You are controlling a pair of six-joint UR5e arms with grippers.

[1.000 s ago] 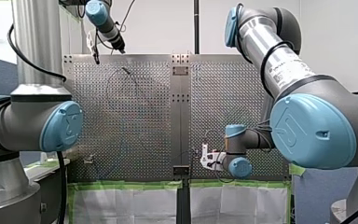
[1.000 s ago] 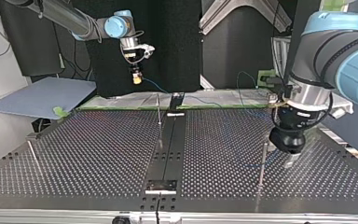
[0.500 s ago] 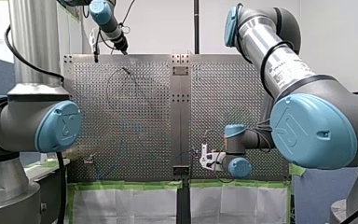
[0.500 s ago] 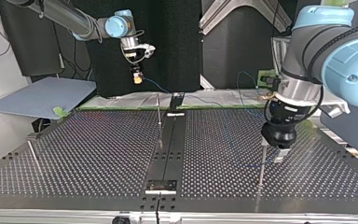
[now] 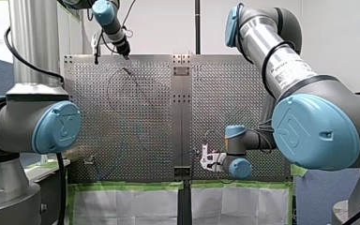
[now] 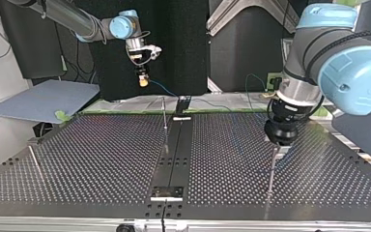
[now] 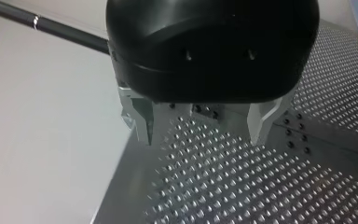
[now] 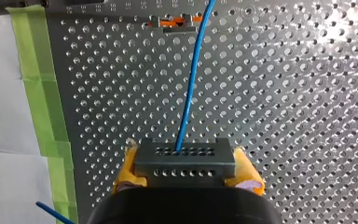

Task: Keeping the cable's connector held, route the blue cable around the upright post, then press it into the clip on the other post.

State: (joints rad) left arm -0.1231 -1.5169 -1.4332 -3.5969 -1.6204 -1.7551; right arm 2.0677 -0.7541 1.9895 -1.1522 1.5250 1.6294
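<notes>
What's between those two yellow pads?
In the right wrist view, a grey connector block sits between my right gripper's yellow pads, with the blue cable running out of it.

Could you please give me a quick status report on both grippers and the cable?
Left gripper open, empty, by a post top. Right gripper shut on connector. Cable leads from it over the table. Nothing seen in the way.
</notes>
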